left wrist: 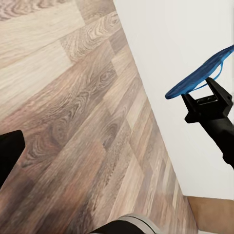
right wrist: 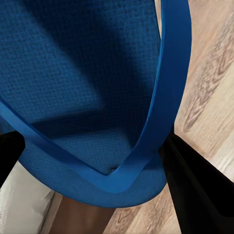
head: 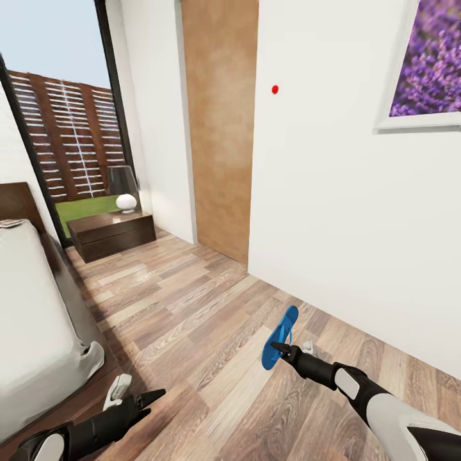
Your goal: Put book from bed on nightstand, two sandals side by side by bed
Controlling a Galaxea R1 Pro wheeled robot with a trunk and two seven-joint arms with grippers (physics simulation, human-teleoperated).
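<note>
My right gripper (head: 279,347) is shut on a bright blue sandal (head: 280,336), holding it tilted above the wood floor close to the white wall. In the right wrist view the sandal's sole (right wrist: 83,78) and strap (right wrist: 168,97) sit between the black fingers (right wrist: 195,190). The left wrist view catches the same sandal (left wrist: 200,73) in the right gripper (left wrist: 207,97). My left gripper (head: 153,397) hangs open and empty low beside the bed (head: 38,320). A nightstand (head: 112,234) stands past the bed. A thin flat thing (head: 9,223) lies by the headboard, too small to identify. The second sandal is out of view.
A white lamp (head: 126,202) stands on the nightstand in front of a tall window (head: 64,128). A light wooden door (head: 221,128) and a white wall with a lavender picture (head: 426,64) run along the right. Plank floor (head: 192,320) stretches between bed and wall.
</note>
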